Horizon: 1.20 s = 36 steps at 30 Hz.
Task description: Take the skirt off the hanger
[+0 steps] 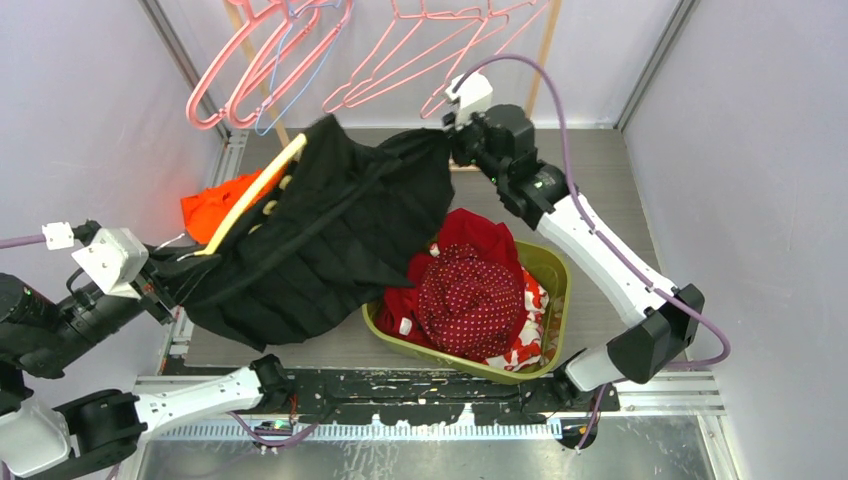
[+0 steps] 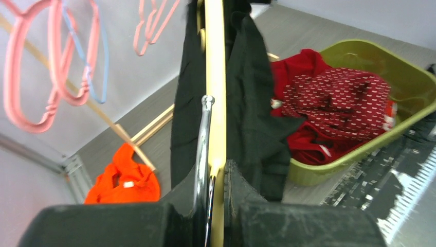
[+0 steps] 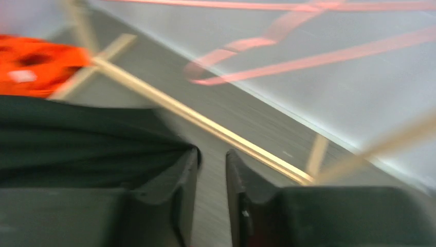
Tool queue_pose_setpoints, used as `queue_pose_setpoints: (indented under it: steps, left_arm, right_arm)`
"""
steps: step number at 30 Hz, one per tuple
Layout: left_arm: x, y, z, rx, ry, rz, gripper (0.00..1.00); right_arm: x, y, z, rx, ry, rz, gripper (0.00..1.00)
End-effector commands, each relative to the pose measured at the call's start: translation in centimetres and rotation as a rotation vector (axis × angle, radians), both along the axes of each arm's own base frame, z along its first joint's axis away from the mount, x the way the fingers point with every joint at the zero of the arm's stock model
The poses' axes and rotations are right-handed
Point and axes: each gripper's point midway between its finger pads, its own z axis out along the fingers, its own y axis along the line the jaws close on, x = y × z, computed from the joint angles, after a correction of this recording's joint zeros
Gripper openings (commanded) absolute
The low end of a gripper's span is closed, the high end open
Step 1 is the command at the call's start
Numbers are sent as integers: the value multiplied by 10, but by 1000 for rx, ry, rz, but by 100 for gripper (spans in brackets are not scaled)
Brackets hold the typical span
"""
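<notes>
While left fingers (image 2: pixel 298 226) clamp one hanger (image 2: pixel 216 77), right fingers (image 3: pixel 167 200) apart, one black skirt (image 1: pixel 330 235).

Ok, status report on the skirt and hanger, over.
Left gripper shut on hanger. Right gripper open, empty, beside skirt edge. Skirt draped on hanger, not off. Green bin of clothes beside it.

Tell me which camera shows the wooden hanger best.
Left wrist: the wooden hanger and its metal hook fill the centre, clamped in the left gripper, black skirt draped either side. Top external shows only one wooden arm poking out of the skirt. Right wrist shows none of it, just blurred skirt and other things.
</notes>
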Motion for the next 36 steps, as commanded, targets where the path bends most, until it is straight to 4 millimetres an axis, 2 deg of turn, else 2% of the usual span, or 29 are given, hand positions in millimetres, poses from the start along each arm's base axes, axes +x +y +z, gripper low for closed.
queue_pose_setpoints:
  steps: [1, 5, 9, 12, 16, 22, 26, 31, 36]
  left_arm:
    - [2, 49, 29, -90, -103, 164, 0]
    - [13, 22, 34, -62, -110, 120, 0]
    - [22, 8, 33, -37, -110, 106, 0]
    - [28, -4, 28, -2, -90, 95, 0]
    - [36, -26, 22, 38, -70, 66, 0]
    - [52, -63, 18, 71, -23, 37, 0]
    - [59, -90, 15, 86, 18, 0, 0]
    - [65, -107, 14, 85, 29, -20, 0]
    - [73, -114, 15, 75, 15, -3, 0]
  right_arm:
    - [33, -206, 16, -249, -43, -829, 41]
    - [21, -191, 49, -235, -112, -777, 56]
    - [12, -173, 68, -243, -145, -705, 59]
    - [3, -143, 75, -281, -149, -613, 59]
    - [-12, -94, 83, -315, -161, -473, 61]
    - [-35, -27, 92, -134, -127, -271, 62]
    - [-42, 6, 88, -90, -108, -186, 63]
    - [-52, 31, 97, -41, -131, -115, 62]
    - [-63, 35, 104, -20, -133, -87, 62]
